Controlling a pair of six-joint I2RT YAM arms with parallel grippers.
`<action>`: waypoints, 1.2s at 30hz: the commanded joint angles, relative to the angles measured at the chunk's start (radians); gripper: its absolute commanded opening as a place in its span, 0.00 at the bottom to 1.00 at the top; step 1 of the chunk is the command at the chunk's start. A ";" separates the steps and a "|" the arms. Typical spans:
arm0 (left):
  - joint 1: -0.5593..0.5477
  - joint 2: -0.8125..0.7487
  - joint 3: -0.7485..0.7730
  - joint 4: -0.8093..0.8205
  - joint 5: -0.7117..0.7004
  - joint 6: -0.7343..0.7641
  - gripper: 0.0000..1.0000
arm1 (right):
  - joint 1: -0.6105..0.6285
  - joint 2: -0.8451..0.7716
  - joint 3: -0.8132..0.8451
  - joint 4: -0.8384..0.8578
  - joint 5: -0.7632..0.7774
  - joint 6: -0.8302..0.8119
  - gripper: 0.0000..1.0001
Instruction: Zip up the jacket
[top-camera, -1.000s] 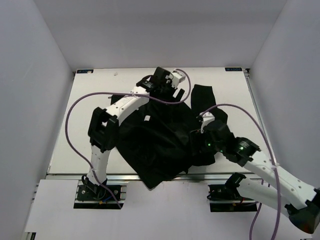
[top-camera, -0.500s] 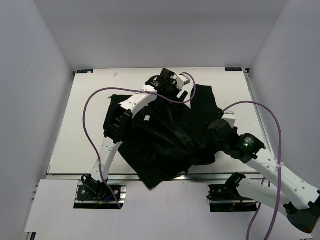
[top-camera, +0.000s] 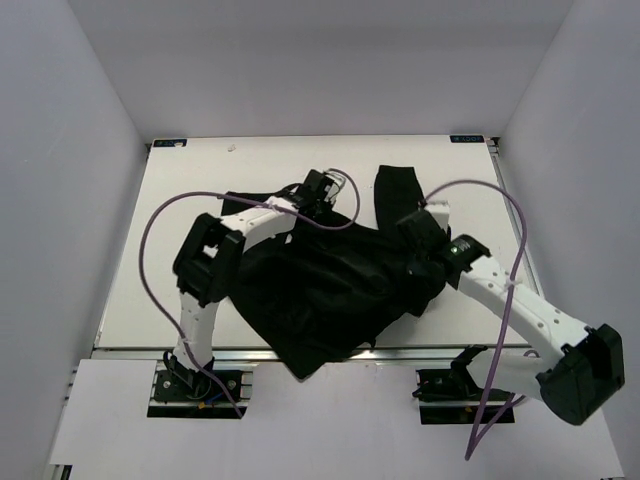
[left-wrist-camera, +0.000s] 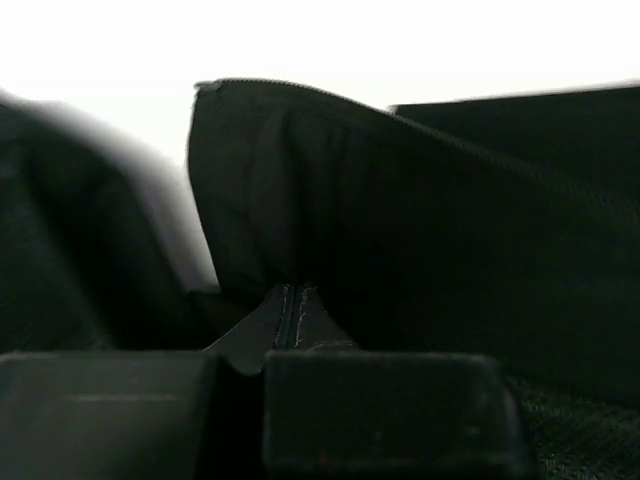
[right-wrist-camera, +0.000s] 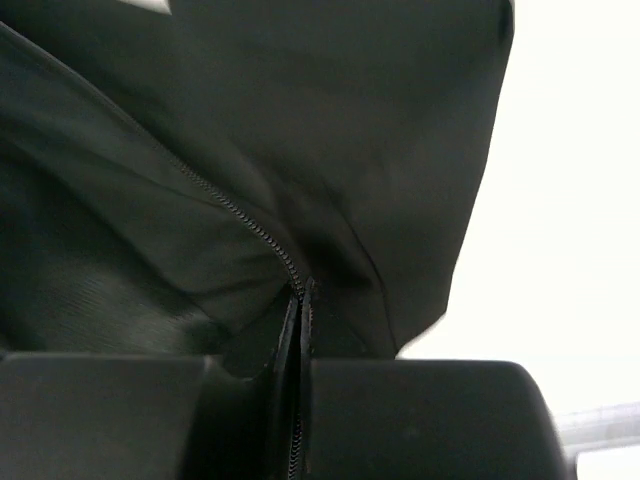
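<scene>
The black jacket (top-camera: 330, 285) lies crumpled in the middle of the white table (top-camera: 190, 200), its lower corner hanging over the front edge. My left gripper (top-camera: 320, 190) is at the jacket's far edge and is shut on it. In the left wrist view a stitched fold of the jacket (left-wrist-camera: 290, 315) is pinched by my left gripper (left-wrist-camera: 262, 355). My right gripper (top-camera: 420, 228) is at the jacket's right side. In the right wrist view my right gripper (right-wrist-camera: 300, 365) is shut on the jacket's edge along the zipper teeth (right-wrist-camera: 240, 215). The slider is hidden.
Purple cables (top-camera: 160, 215) loop from both arms over the table. A jacket sleeve (top-camera: 395, 190) stretches toward the back right. Pale walls close the table on three sides. The arm bases (top-camera: 200, 385) sit below the front rail.
Both grippers went from open to shut on jacket fabric. The left gripper pulled back nearer, and the right gripper swung up and away to the jacket's right side.
</scene>
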 joint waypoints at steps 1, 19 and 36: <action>0.005 -0.255 -0.088 0.140 -0.302 -0.136 0.00 | -0.006 0.040 0.235 0.237 0.079 -0.217 0.00; 0.028 -0.852 -0.256 -0.263 -1.138 -0.672 0.00 | -0.006 0.508 1.009 0.491 -0.395 -0.905 0.00; 0.094 -0.717 -0.207 -0.614 -1.088 -0.995 0.73 | 0.052 0.229 0.373 0.516 -0.678 -0.588 0.89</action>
